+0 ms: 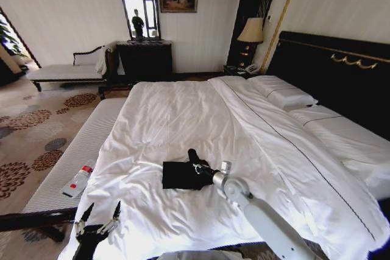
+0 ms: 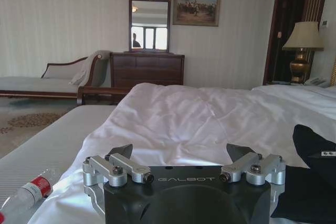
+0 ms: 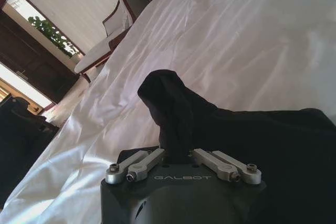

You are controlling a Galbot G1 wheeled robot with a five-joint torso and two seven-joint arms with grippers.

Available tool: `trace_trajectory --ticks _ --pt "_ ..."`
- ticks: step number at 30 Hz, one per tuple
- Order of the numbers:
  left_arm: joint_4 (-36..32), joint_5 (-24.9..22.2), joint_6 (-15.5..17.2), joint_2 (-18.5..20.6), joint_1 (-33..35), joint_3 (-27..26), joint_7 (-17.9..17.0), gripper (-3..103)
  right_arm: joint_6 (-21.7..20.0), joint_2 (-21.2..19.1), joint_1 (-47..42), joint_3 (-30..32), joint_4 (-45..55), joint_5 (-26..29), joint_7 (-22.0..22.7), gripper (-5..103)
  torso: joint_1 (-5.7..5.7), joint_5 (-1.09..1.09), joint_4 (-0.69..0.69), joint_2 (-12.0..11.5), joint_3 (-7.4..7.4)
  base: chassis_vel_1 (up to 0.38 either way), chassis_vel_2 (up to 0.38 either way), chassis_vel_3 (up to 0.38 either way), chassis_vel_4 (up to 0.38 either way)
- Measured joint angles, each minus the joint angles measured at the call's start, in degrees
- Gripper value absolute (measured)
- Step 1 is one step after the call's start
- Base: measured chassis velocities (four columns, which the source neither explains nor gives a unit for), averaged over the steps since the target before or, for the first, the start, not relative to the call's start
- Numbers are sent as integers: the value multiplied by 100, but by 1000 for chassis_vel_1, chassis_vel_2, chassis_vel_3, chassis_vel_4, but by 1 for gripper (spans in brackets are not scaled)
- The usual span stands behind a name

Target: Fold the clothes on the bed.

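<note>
Black T-shirt (image 1: pixel 180 175) lies partly folded on the near middle of the white bed (image 1: pixel 183 114); right gripper (image 3: pixel 178 153) is clamped on a raised bunch of its fabric, jaws nearly together. Lettering is hidden. Left gripper (image 1: pixel 97 222) hovers spread wide at the near left bed edge, holding nothing, near a plastic bottle (image 1: pixel 78 181) on the striped bench (image 1: pixel 73 156).

Galbot's two-tone arms — black and silver

Right arm (image 1: pixel 268 220) pale grey; each gripper body black, marked "GALBOT", with silver linkages and dark screws — left gripper (image 2: pixel 186 157), right gripper (image 3: pixel 180 157).
</note>
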Motion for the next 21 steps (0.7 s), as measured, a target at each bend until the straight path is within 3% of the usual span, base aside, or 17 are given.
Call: trace_trajectory --ticks 10,21 --pt "0 0 0 0 0 1 1 100 67 225 -103 -125 -55 -428 -123 5 0 2 0 0 0 0 0 0 0" --pt "0 0 0 0 0 0 1 100 173 57 -122 -400 -103 -778 -361 5 0 1 -1 0 0 0 0 0 0"
